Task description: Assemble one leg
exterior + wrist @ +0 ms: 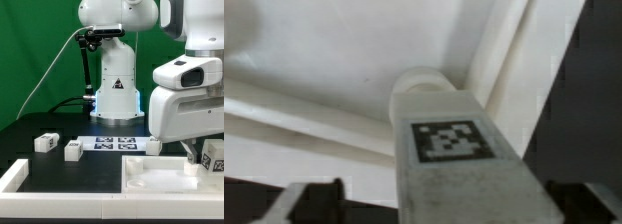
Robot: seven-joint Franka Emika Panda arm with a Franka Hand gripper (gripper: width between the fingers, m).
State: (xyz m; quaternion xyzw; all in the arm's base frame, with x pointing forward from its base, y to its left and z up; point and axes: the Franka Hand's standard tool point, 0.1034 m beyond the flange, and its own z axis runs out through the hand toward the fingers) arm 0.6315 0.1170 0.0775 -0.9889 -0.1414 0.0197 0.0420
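Note:
My gripper (446, 196) is closing on a leg (452, 150), a stubby white block with a black-and-white tag facing the wrist camera. The leg's far end sits against a corner recess of the large white panel (331, 60); I cannot tell whether it is seated. In the exterior view the gripper (192, 160) hangs low over the panel (150, 186) at the exterior view's right, with the leg (192, 168) at the panel's surface. Two loose legs (44, 143) (72, 150) lie on the black table at the left.
The marker board (115, 142) lies in front of the robot base (115, 95). Another leg (153, 146) sits at its right end, and a tagged leg (214, 158) lies at the far right. A white rail (14, 176) runs along the front left.

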